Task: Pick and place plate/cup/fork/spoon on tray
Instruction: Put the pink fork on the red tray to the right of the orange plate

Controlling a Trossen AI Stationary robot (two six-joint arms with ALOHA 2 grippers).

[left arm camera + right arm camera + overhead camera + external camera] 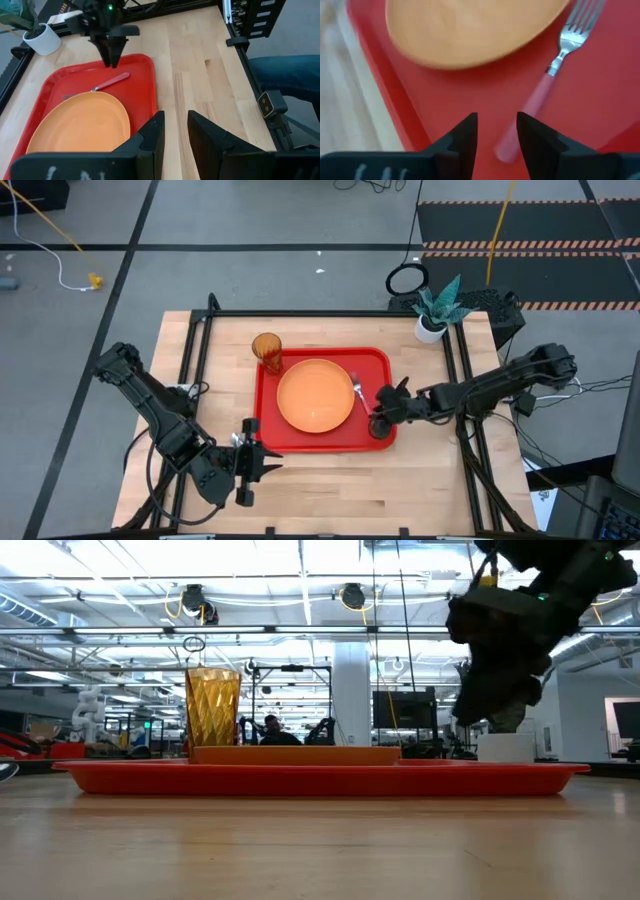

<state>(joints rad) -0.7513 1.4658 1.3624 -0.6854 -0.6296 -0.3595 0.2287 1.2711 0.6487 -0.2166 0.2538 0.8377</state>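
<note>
The red tray (375, 368) lies mid-table. On it rest the orange plate (315, 395) and, beside the plate toward the table's right, the fork (555, 70) with its pinkish handle lying flat. The amber cup (266, 350) stands upright at the tray's far left corner. My right gripper (497, 127) hangs open above the tray's right near part, just over the free end of the fork's handle and clear of it. My left gripper (175, 125) waits open above the wood by the tray's near left corner. The spoon's silvery end shows beside my left gripper, left of the tray.
A potted plant in a white pot (437, 310) stands at the table's far right corner. Black frame rails (470, 440) run along the table's sides. Bare wood (400, 490) lies between the tray and the near edge. A person's leg (285, 75) shows beyond the table.
</note>
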